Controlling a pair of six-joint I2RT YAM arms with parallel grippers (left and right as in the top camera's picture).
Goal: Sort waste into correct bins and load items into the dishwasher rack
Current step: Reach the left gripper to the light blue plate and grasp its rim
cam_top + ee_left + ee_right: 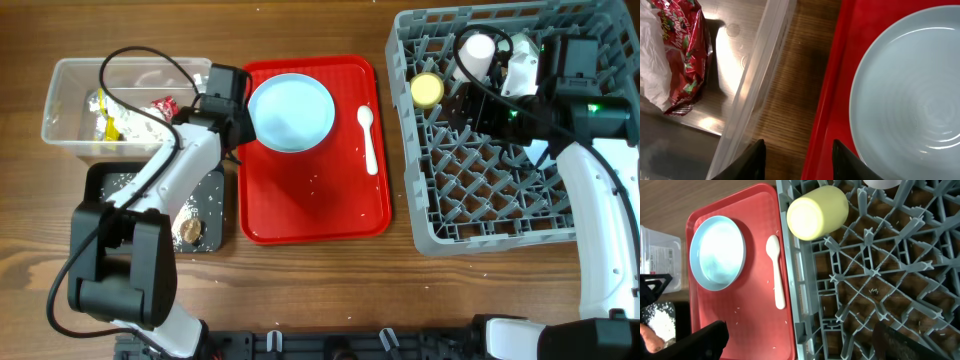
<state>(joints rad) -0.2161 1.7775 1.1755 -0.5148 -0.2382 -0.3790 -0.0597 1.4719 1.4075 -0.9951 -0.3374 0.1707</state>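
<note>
A light blue plate (291,112) (910,95) and a white spoon (368,140) (776,272) lie on the red tray (315,200). My left gripper (235,105) (800,162) hangs open over the gap between the clear bin (70,115) and the tray's left rim, with nothing between its fingers. A red wrapper (685,55) and white tissue (652,60) lie in the clear bin. The black bin (105,180) holds rice grains and an orange-brown lump (188,230). My right gripper (472,105) (805,345) is wide open above the grey dishwasher rack (500,210). A yellow cup (427,90) (817,212) stands there upside down.
A pale cup (478,48) stands at the rack's back edge beside my right wrist. Stray grains dot the tray and the rack floor (872,291). A black cable loops over the clear bin. Bare wood table runs along the front.
</note>
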